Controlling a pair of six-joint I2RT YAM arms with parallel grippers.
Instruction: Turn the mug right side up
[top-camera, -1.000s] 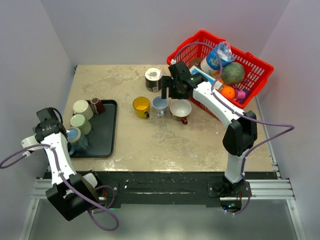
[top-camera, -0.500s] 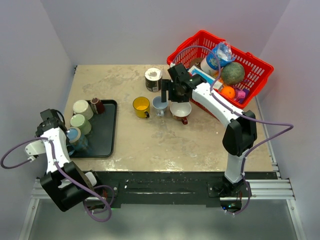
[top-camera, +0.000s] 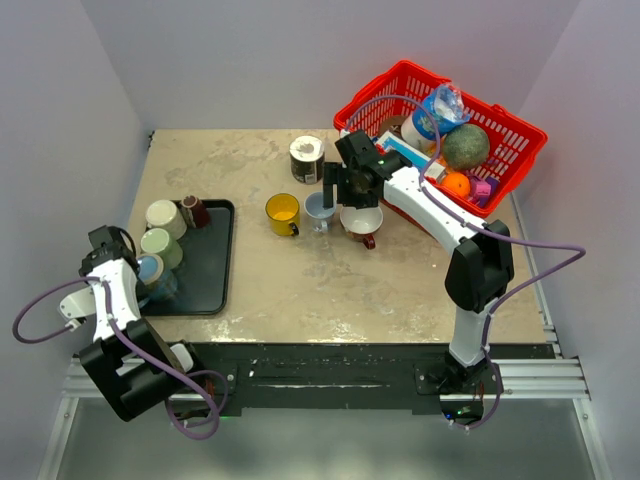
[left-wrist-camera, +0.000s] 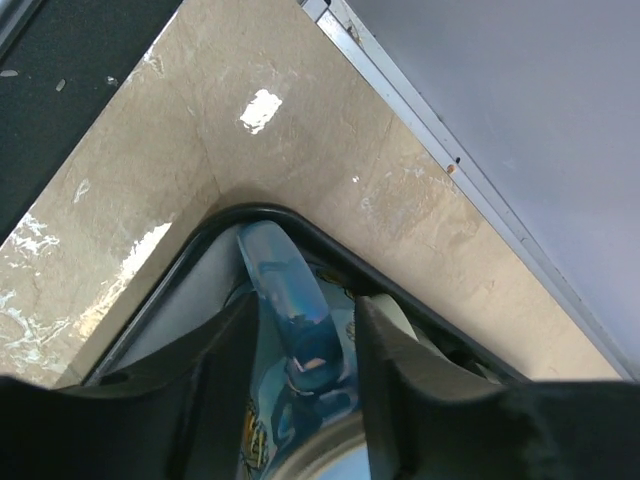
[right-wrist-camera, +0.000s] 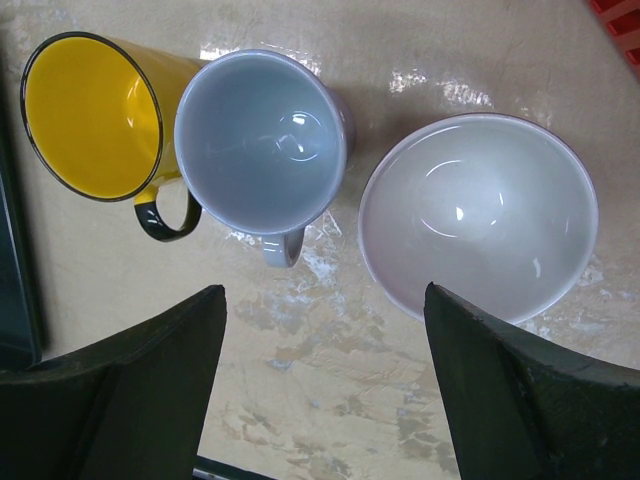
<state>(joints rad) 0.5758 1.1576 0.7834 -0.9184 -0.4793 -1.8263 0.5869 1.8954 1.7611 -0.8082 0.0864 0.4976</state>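
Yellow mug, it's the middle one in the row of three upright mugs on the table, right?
Not quite: the yellow mug stands at one end of the row; the pale blue mug is the middle one. The right wrist view shows it.

- Left arm (top-camera: 108, 290) folded at the top view's lower left; left gripper (left-wrist-camera: 305, 335) jaws narrowed, grip unclear
- Right arm (top-camera: 440, 215) stretched toward frame centre; right gripper (right-wrist-camera: 322, 320) pointing down, jaws wide apart

White-shelled left arm (top-camera: 106, 295) and right arm (top-camera: 440, 215), black joints. Purple cable (top-camera: 545, 250) looping off each. Black bases (top-camera: 135, 385) at 6 o'clock. Pincer fingers (right-wrist-camera: 130, 400) matte black, broad.
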